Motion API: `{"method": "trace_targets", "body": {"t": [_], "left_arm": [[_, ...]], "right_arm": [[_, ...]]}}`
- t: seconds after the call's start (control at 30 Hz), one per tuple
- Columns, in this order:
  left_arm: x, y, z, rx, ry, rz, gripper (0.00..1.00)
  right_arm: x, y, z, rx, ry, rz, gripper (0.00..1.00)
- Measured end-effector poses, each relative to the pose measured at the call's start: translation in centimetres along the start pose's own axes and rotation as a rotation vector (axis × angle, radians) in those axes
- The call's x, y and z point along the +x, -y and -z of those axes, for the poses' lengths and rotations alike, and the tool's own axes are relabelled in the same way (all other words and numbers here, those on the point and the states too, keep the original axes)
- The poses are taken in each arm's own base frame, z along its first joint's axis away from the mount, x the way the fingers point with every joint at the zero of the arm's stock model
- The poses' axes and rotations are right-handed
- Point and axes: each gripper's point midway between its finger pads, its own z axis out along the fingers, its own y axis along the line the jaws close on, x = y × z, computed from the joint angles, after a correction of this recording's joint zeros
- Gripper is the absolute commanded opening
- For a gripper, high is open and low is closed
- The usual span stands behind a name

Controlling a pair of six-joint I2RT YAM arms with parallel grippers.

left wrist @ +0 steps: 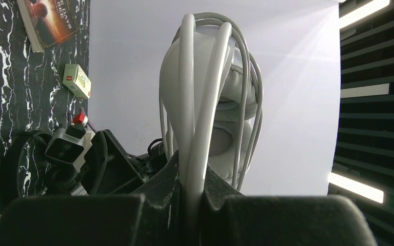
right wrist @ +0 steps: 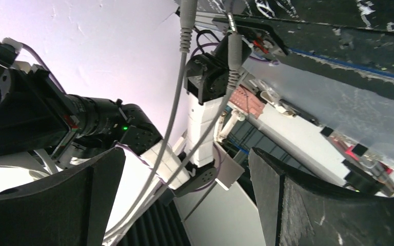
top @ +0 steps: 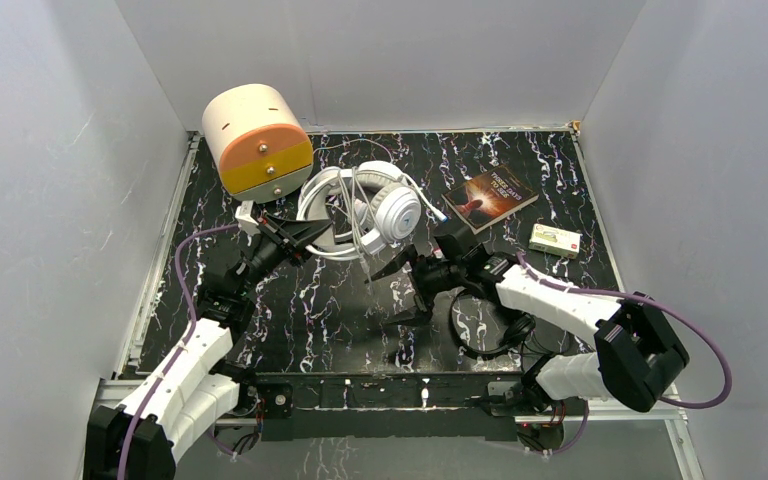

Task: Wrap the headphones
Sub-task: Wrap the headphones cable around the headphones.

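Left gripper (left wrist: 192, 200): matte black fingers clamped on the looped round cord of the white headphones (top: 397, 212).
Place: the white headphones are held up in the air above the black marble-veined table (top: 340, 310), just beside a cream-and-orange cylinder (top: 257, 140).
Right gripper (top: 393, 295): jaws spread wide, grasping nothing; a thin pale cord (right wrist: 177, 102) with a ribbed plug crosses the gap.
Black headphones (top: 490, 330): a slim hoop lying under the right arm.
Nearby: a glossy book (top: 490, 197) and a small cardboard box (top: 555, 240).

Black white-veined tabletop (top: 340, 310), white headphones (top: 380, 205), black headphones (top: 516, 326), cream-and-orange drum (top: 257, 138), pale green box (top: 555, 240).
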Motion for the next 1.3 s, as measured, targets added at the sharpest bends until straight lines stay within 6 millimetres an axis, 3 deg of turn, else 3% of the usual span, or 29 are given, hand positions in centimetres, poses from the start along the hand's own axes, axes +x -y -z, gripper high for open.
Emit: {"method": "trace_targets", "body": {"t": [0.47,0.7,0.97,1.13,1.3], "left_arm": [[0.3,0.5,0.0,0.02,-0.015,-0.014,0.0],[0.3,0.6,0.1,0.023,-0.017,-0.017,0.0],[0.7,0.8,0.2,0.028,-0.038,-0.017,0.0],[2.2,0.9,0.8,0.05,-0.121,-0.03,0.0],[4.1,0.9,1.8,0.072,-0.25,-0.059,0.0]], "right_arm": [[2.2,-1.4,-2.2,-0.029,-0.029,-0.054,0.82],[3.4,-2.1,-2.6,-0.065,-0.058,-0.041,0.54],[3.3,-2.2,-3.1,-0.108,-0.061,-0.028,0.0],[1.5,-1.8,-3.2,-0.166,-0.009,0.033,0.0],[-1.2,-2.4,-2.8,-0.2,0.043,0.248,0.0]]}}
